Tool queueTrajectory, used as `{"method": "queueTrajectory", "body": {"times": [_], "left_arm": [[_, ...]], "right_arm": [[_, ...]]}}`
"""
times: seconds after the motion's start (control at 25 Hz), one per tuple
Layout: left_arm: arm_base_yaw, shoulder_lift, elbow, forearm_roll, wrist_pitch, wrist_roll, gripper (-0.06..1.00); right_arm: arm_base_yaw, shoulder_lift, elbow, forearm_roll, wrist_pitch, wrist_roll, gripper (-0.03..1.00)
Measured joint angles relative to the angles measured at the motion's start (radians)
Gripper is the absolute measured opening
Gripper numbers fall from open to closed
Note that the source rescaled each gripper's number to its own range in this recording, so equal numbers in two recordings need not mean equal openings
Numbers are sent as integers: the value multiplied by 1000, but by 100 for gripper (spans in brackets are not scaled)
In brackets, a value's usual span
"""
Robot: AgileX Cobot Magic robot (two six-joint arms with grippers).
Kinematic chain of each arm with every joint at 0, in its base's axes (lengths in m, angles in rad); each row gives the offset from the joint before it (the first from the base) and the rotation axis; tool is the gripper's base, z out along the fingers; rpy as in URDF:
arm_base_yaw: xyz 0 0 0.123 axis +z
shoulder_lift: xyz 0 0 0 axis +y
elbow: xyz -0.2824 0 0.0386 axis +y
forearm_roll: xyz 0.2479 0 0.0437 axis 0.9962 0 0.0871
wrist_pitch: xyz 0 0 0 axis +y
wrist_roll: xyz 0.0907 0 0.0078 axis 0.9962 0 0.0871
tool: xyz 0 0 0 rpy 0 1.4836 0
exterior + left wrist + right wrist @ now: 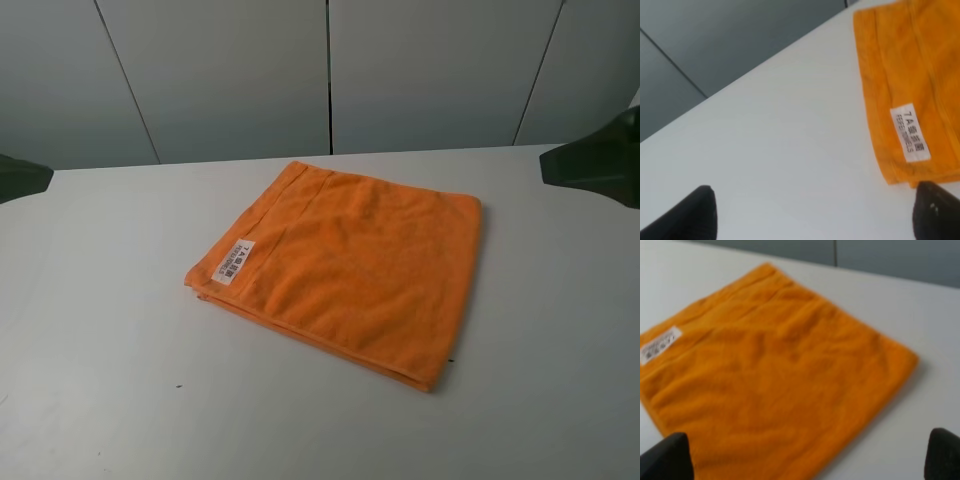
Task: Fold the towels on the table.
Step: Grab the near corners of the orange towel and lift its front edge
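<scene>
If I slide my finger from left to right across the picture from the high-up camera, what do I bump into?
Dark left arm → white label at the towel's left edge → the rest of the orange towel → dark right arm. The towel lies on the white table.

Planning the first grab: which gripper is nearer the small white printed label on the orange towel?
Left. The left gripper is nearer the white printed label; right gripper is across the orange towel from it.
</scene>
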Motion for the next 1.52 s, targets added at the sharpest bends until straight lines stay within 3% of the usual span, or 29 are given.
{"method": "queueTrajectory", "body": {"times": [0.16,0.4,0.48,0.64,0.76,1.08,1.24,1.52], "left_arm": [[-39,195,-112,4,28,131,100],[-135,469,-266,74,75,245,100],[-181,535,-293,144,105,269,100],[-292,634,-302,398,163,303,100],[-355,685,-302,473,181,307,100],[-390,814,-302,502,129,317,100],[-390,853,-302,508,111,380,100],[-390,874,-302,508,59,420,100]], "right_arm": [[113,183,-58,-37,50,-65,100],[303,406,-110,-265,69,-57,100],[373,458,-112,-330,69,-42,100],[519,579,-116,-414,69,-8,100],[591,655,-117,-436,42,0,100],[648,791,-130,-442,-46,63,100],[688,813,-130,-453,-86,118,100],[750,860,-130,-626,-129,357,100]]}}
